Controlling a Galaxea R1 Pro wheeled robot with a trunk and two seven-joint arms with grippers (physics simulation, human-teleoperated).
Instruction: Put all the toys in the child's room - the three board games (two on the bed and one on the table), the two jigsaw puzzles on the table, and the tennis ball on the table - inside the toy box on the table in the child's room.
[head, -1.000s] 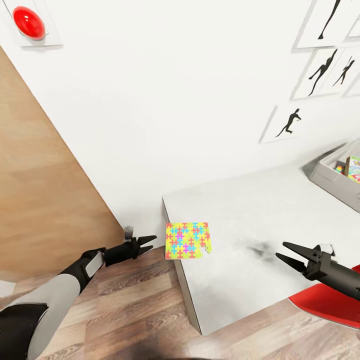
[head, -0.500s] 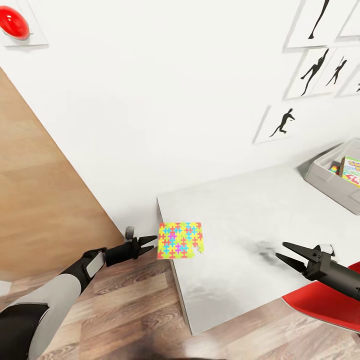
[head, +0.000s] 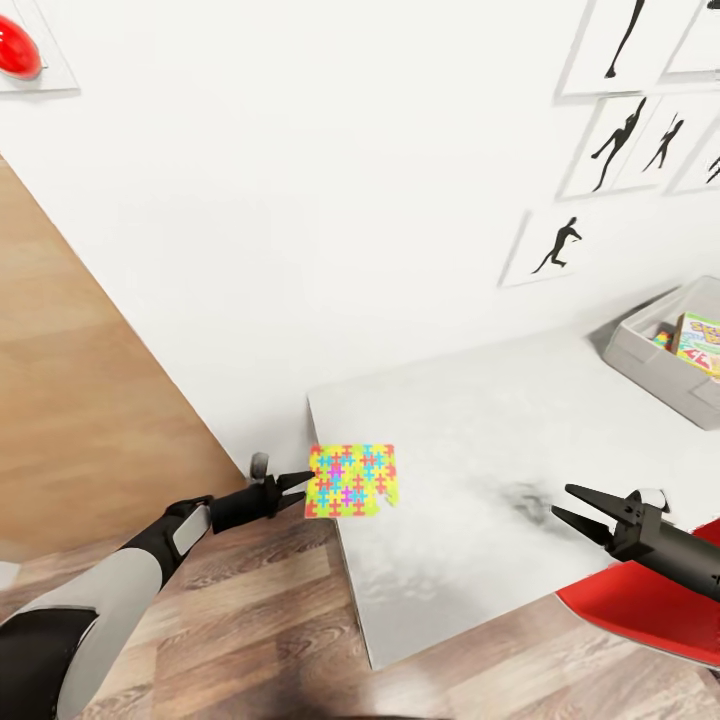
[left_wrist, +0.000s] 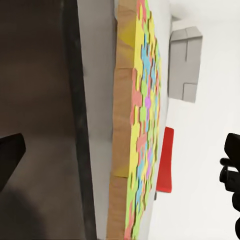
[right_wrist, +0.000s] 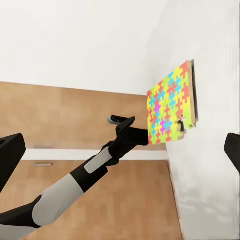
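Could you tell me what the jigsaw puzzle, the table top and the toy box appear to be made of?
Jigsaw puzzle: likely cardboard, since the left wrist view shows a plain brown edge under the matte printed face. Table top: light grey with faint mottling, perhaps stone-look laminate; hard to tell in a render. Toy box: plain matte grey walls, probably plastic, though the look leaves it open.

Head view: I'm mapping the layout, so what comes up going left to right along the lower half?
left gripper → jigsaw puzzle → right gripper → toy box
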